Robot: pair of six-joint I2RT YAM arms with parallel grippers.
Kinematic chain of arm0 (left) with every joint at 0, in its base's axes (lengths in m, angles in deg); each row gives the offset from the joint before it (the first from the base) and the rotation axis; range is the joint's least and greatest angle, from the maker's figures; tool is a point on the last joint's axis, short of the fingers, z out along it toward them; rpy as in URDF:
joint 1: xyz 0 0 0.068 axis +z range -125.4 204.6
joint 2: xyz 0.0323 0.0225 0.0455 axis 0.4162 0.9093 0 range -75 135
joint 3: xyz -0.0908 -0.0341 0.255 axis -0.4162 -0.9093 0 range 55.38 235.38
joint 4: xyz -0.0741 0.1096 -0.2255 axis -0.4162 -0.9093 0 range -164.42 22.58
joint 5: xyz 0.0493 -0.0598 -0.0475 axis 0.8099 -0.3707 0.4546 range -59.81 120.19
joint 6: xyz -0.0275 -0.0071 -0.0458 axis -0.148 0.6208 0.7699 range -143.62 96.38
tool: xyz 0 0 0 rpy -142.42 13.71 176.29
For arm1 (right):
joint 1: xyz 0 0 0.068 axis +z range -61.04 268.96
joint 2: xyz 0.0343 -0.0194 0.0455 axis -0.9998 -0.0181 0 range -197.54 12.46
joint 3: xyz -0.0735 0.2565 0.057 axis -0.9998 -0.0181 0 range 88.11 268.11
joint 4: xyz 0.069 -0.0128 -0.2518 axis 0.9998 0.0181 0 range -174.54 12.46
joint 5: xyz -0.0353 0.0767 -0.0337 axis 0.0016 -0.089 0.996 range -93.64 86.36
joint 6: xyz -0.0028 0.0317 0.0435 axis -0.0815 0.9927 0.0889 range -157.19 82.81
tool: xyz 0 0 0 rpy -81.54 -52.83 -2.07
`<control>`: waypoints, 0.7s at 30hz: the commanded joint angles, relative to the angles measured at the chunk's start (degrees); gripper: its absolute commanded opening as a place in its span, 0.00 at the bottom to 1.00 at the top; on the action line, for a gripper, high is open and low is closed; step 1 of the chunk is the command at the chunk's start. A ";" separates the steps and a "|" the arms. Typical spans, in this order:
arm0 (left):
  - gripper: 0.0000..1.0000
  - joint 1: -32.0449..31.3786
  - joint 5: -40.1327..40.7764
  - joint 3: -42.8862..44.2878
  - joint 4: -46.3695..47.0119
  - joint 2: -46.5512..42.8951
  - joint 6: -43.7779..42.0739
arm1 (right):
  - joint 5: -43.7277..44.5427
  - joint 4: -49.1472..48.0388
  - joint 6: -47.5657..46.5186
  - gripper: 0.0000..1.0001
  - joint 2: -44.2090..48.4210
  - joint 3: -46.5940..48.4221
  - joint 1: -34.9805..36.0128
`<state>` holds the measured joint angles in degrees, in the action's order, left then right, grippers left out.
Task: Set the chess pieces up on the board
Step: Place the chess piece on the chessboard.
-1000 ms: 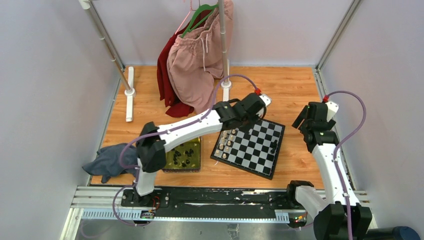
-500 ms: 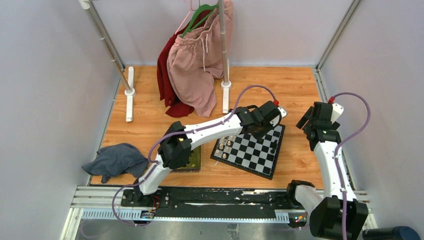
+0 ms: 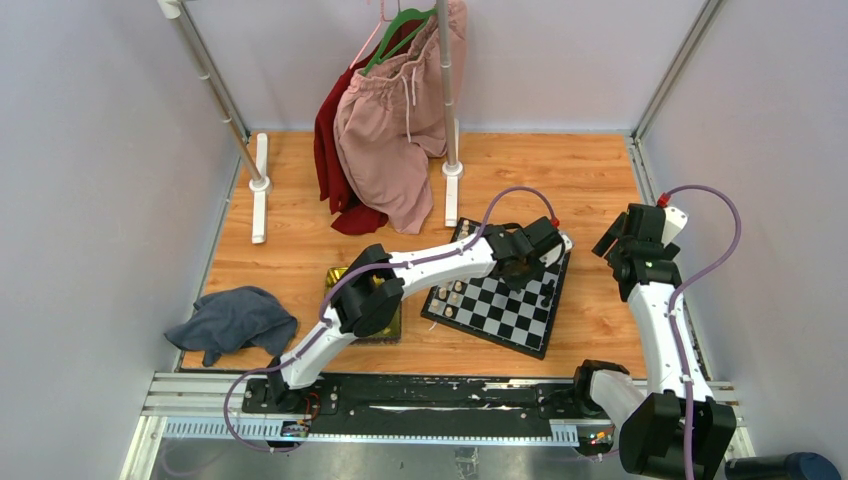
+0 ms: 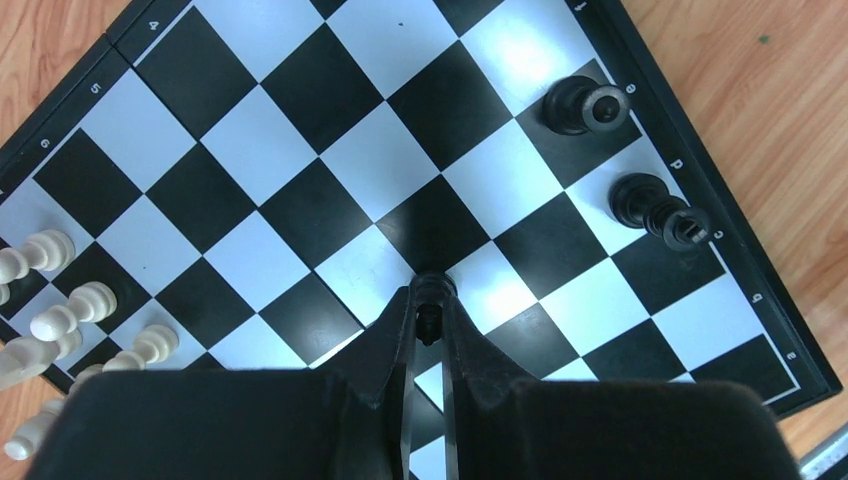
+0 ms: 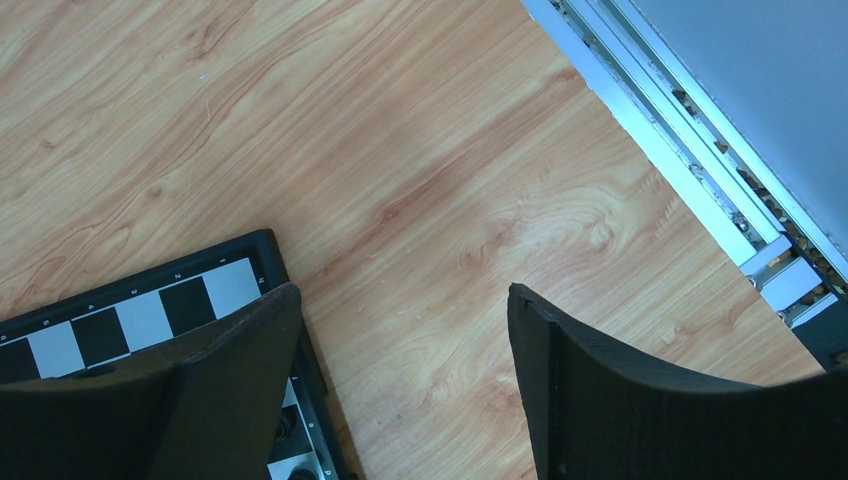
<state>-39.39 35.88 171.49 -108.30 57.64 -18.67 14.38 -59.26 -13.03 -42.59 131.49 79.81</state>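
Note:
The board (image 3: 497,308) lies at the middle right of the wooden floor. My left gripper (image 3: 537,264) hangs over its far right part, shut on a small black chess piece (image 4: 432,287) that sits between the fingertips just above a dark square of the board (image 4: 260,150). Two more black pieces (image 4: 584,104) (image 4: 660,208) stand on the right edge row. Cream-white pieces (image 4: 88,303) line the left edge. My right gripper (image 5: 400,290) is open over bare wood beside the board's corner (image 5: 130,312), with nothing between its fingers.
A yellow-green tray (image 3: 392,326) sits left of the board, largely hidden under the left arm. A grey cloth (image 3: 232,320) lies at the near left. Clothes (image 3: 390,130) hang from a rack whose pole (image 3: 447,100) stands at the back. A metal rail (image 5: 690,150) borders the right.
The left arm swung right, carrying its gripper from the board's left side, by the white pieces, to the right part. The right arm shifted slightly right.

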 commanded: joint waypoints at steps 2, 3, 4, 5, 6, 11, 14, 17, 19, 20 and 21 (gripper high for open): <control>0.12 -0.44 0.00 2.51 -0.37 1.73 -0.69 | 0.30 0.04 -0.09 0.80 0.08 -1.19 -1.04; 0.18 -0.44 0.16 2.65 -0.30 1.89 -0.61 | 0.32 0.04 -0.23 0.80 0.11 -1.30 -1.04; 0.24 -0.44 0.19 2.69 -0.23 1.92 -0.52 | 0.34 0.06 -0.40 0.80 0.21 -1.29 -1.06; 0.30 -0.45 0.24 2.74 -0.13 1.98 -0.43 | 0.42 0.04 -0.44 0.80 0.27 -1.28 -1.04; 0.37 -0.44 0.34 2.80 -0.03 1.94 -0.32 | 0.43 0.11 -0.57 0.80 0.33 -1.28 -1.00; 0.54 -0.44 1.36 3.32 0.13 1.22 -0.03 | 0.11 0.20 -0.86 0.80 0.38 -1.02 -1.03; 0.57 -0.46 2.49 3.39 0.09 0.28 0.10 | -0.54 0.32 -0.94 0.80 0.44 -0.69 -1.00; 0.59 -0.44 4.64 2.88 -0.21 -2.12 0.40 | -1.92 0.36 -1.36 0.80 0.62 -0.20 -1.04; 0.59 -0.44 6.63 2.70 -1.08 -3.98 0.41 | -3.07 0.38 -1.57 0.80 0.58 0.31 -1.01; 0.59 -0.44 7.68 2.71 -1.66 -4.98 0.33 | -3.74 0.43 -1.68 0.80 0.51 0.64 -0.93; 0.59 -0.44 8.94 2.57 -2.40 -6.17 0.32 | -4.28 0.52 -1.79 0.80 0.43 0.96 -0.84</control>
<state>-39.39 40.01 173.13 -108.65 57.75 -18.52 12.74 -59.28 -13.53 -42.56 130.85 79.60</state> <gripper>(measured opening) 0.589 0.799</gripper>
